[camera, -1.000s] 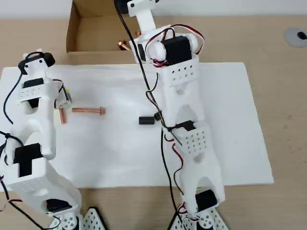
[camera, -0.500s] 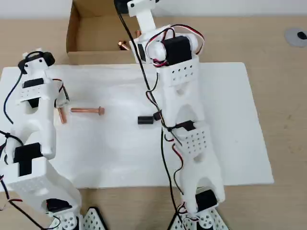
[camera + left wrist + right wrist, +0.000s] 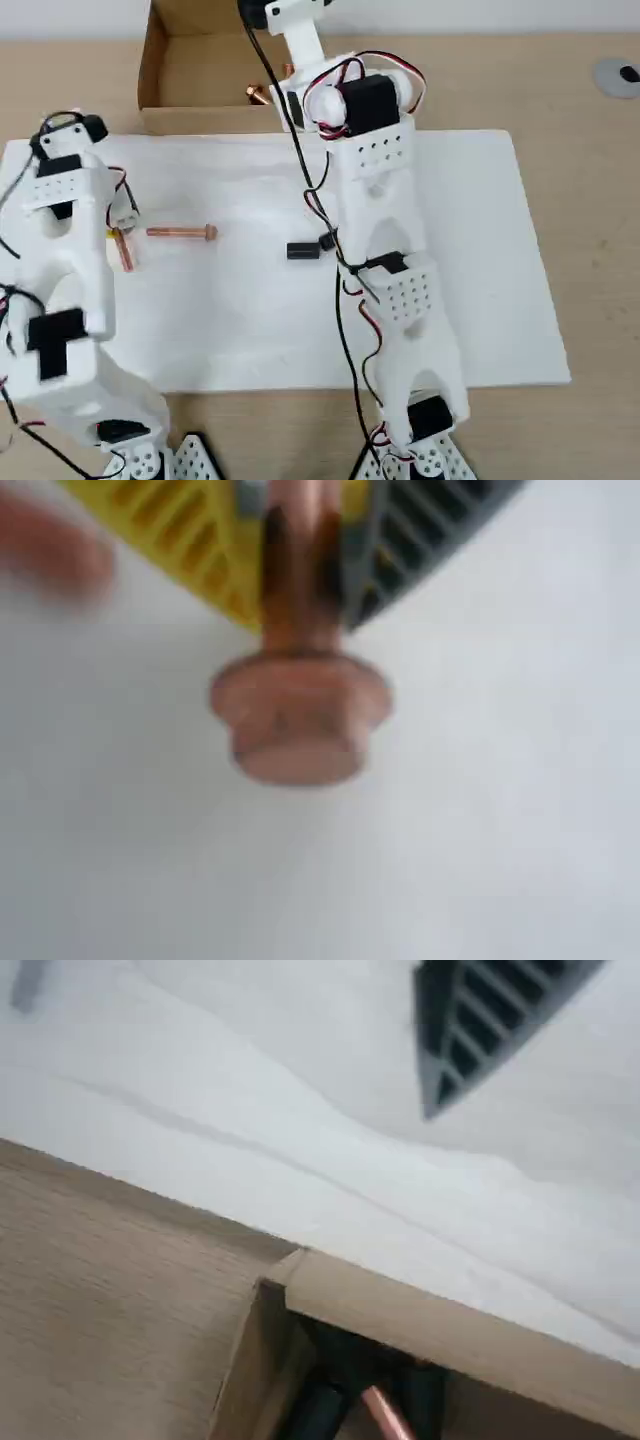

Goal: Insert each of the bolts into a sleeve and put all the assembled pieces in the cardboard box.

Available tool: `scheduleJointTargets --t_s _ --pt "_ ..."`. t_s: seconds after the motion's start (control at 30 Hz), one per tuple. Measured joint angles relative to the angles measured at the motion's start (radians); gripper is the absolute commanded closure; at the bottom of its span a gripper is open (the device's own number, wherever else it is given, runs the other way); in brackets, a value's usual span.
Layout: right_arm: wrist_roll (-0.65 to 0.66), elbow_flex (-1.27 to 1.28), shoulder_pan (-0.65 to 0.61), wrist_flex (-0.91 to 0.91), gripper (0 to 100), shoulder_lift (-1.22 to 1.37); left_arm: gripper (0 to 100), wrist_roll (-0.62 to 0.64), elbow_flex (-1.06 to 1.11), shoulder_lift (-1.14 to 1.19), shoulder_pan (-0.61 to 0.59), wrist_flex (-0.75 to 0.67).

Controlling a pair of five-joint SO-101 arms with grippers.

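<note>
Clearly, left gripper [image 3: 300, 550] pinches a bolt [image 3: 300, 720], shank half-hidden (right gripper [image 3: 485, 1035]: cannot tell).

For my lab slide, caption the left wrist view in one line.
Left tool clamps a copper bolt by its shank, flanged head facing the camera, white mat behind.

I see room on the mat [image 3: 230, 310] between left arm [image 3: 70, 260] and right arm [image 3: 375, 200], broken by a loose bolt [image 3: 180, 232] and a sleeve [image 3: 305, 250]. The right arm lies across the way to the box [image 3: 200, 120], covering its right corner
</note>
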Motion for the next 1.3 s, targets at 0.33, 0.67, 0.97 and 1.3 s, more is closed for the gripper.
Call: scheduleJointTargets --t_s 0.33,0.67,0.97,1.3 --pt "0.295 0.628 0.0 0.0 66.3 -0.259 99 0.005 0.167 -0.738 0.002 0.112" --pt "0.838 1.185 -0.048 -0.012 66.2 -0.414 99 0.008 0.694 -1.364 -0.003 -0.1" --pt "0.908 1.226 -0.068 -0.127 66.3 -0.364 99 0.051 0.802 -1.579 -0.138 -0.19" --pt "0.939 1.235 -0.091 -0.132 66.3 -0.282 99 0.051 0.807 -1.587 -0.206 -0.19"
